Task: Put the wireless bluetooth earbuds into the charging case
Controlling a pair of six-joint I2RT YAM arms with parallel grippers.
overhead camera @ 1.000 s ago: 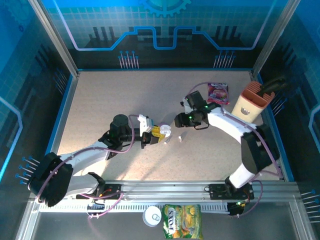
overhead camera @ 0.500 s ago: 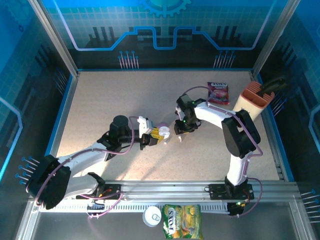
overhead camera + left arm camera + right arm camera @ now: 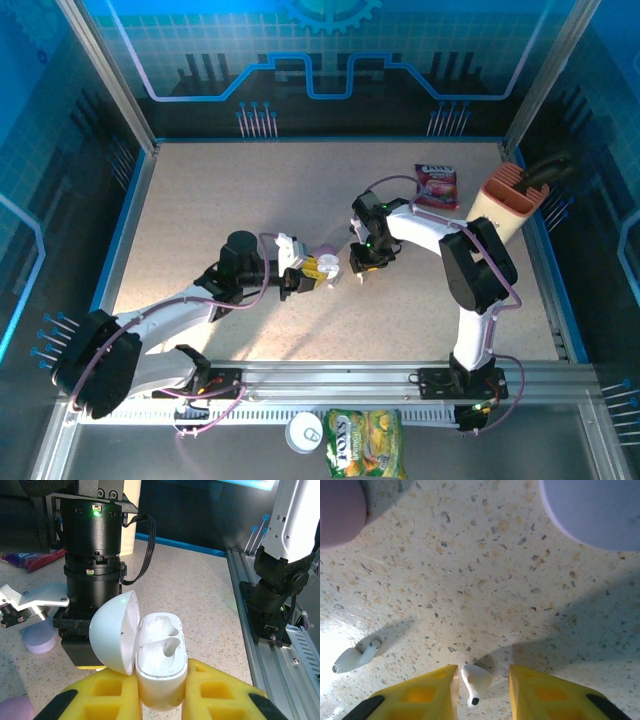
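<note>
My left gripper is shut on a white charging case, held upright between its yellow fingers. The lid is swung open to the left and both sockets are empty. My right gripper points straight down at the table, just right of the case, and is open. A white earbud lies on the table between its yellow fingers, close to the left one with a gap to the right one. A second white earbud lies farther left.
A lilac rounded case and a pink one lie just beyond the right gripper. At the back right are a snack packet and a beige holder. A green bag lies below the front rail.
The right arm has folded in and its gripper has come down left to the table beside the held case, straddling a white earbud. The left gripper has held still.
</note>
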